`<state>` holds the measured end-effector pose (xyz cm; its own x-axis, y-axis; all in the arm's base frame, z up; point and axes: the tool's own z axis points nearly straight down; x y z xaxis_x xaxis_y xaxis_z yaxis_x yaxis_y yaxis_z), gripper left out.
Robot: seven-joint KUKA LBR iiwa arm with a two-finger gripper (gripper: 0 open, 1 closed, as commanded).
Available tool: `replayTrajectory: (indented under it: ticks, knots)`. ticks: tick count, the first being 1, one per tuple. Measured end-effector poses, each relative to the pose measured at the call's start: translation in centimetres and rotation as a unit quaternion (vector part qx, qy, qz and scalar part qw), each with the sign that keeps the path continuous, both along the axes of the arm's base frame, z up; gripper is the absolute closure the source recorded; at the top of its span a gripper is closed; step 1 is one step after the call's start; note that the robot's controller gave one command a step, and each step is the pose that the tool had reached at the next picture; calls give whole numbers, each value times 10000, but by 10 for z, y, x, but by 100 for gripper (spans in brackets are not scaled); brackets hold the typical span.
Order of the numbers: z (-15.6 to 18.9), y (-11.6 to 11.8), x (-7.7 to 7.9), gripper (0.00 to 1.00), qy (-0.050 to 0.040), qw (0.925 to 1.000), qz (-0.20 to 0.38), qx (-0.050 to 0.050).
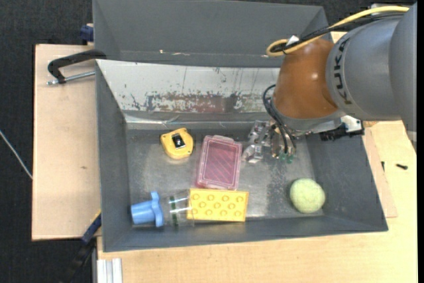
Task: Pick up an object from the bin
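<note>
The gripper [268, 142] hangs low over the middle of the bin [112, 162], close to the back wall, carried in from the right by the arm [371, 69]. Whether it is apart or closed cannot be told from this angle, and nothing is seen in its grasp. Its low position among the objects suggests it is lined up for a pick rather than in transit.

The nearest thing is the pink case [219, 162], lying flat on the floor just left of the gripper, its long side running front to back. It looks the likeliest target, though no contact can be made out. A flat case offers little to grip from above, so its edges would have to serve.

The green ball [307, 196] rests well clear at front right, apart from everything else and free to roll if nudged. The yellow tape measure [177, 143] sits beyond the case on the left. Along the front wall lie the yellow block [218, 205] and, touching its left end, the clear bottle [175, 205] on its side with its blue cap [147, 210] pointing left.

No object has yet been lifted.
</note>
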<state>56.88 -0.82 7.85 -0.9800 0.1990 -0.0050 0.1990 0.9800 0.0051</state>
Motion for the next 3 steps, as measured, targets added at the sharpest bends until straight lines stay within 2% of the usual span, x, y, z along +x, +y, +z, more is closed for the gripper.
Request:
replayTrajectory:
  ticks: [2,3]
  knots:
    - [0,0,0,100,-1,10000,0,0]
    - [0,-2,-7,100,-112,9882,1530,-30]
